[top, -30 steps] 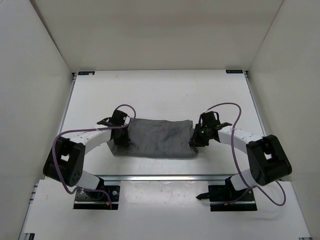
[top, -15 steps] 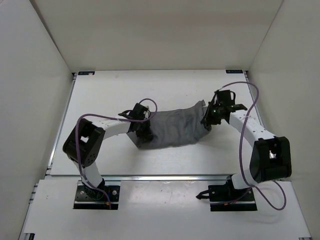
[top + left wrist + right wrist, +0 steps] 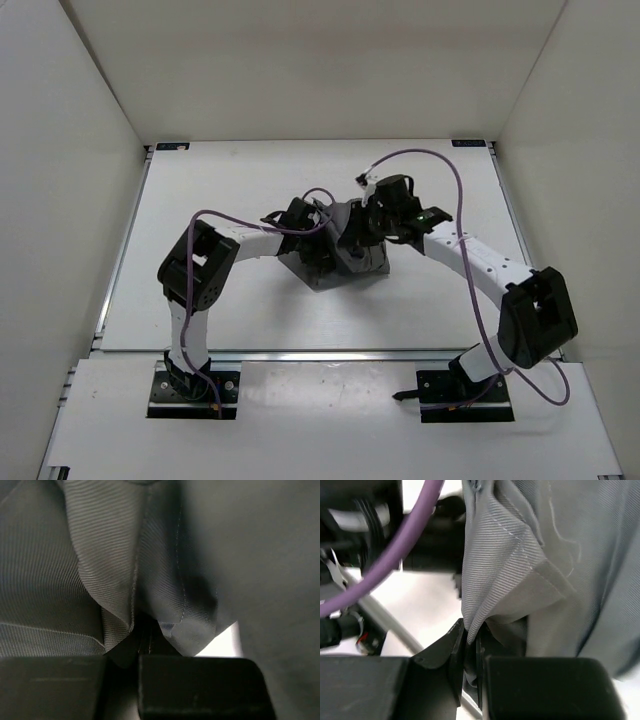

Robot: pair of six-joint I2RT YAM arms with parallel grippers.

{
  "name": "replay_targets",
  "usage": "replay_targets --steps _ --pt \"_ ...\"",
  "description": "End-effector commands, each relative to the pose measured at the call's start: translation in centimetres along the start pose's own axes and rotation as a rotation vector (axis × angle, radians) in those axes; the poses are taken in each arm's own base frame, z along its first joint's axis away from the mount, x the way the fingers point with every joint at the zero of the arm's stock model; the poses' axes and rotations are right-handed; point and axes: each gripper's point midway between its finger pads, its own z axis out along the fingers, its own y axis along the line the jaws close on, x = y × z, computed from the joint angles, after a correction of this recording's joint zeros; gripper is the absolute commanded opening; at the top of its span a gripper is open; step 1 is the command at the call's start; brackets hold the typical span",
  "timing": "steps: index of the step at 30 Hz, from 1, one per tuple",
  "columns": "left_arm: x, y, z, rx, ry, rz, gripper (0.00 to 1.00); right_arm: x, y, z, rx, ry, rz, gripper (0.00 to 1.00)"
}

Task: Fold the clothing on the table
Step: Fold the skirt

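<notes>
The grey clothing (image 3: 350, 262) is being folded over, its right end lifted and carried to the left, near the middle of the white bench (image 3: 220, 190). At its left side the left gripper (image 3: 322, 248) is in there, jaws clenched on a hemmed fold of fabric. Opposite, the right gripper (image 3: 370, 232) pinches a stitched edge, jaws tight on cloth. The two sit close together, with purple cables (image 3: 420, 155) arching over both arms.
</notes>
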Motion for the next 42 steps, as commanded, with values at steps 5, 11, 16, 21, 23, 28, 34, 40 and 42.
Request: replay_targets --steps 5,11,16,21,23,28,34,40,42 --pt "1.0 1.7 0.5 0.004 0.004 -0.077 0.0 1.2 2.0 3.7 -0.1 0.03 0.049 0.0" --pt "2.2 2.3 -0.1 0.038 0.004 -0.123 0.0 1.0 2.1 5.4 -0.142 0.046 0.051 0.0" --pt "2.7 2.3 -1.8 0.093 -0.011 -0.161 0.0 0.4 2.8 6.5 -0.189 0.039 0.059 0.0" --pt "1.0 2.2 -7.2 0.094 -0.127 -0.154 0.0 0.0 2.2 6.7 -0.168 0.054 0.042 0.0" --pt "0.7 3.2 -8.8 0.071 -0.181 -0.159 0.01 0.0 2.2 6.7 -0.167 0.06 0.05 0.01" --pt "2.1 6.3 -11.1 -0.031 -0.222 -0.168 0.0 0.3 2.3 7.0 -0.17 0.06 0.032 0.0" --pt "3.1 9.1 -10.2 -0.08 -0.21 -0.2 0.0 0.3 2.9 7.4 -0.192 0.069 0.017 0.0" --pt "3.4 7.9 -7.9 -0.057 -0.173 -0.189 0.0 -0.1 3.8 8.2 -0.205 0.087 0.027 0.0" --pt "3.5 7.5 -7.4 -0.042 -0.157 -0.187 0.0 -0.7 4.4 8.5 -0.217 0.079 0.014 0.0"
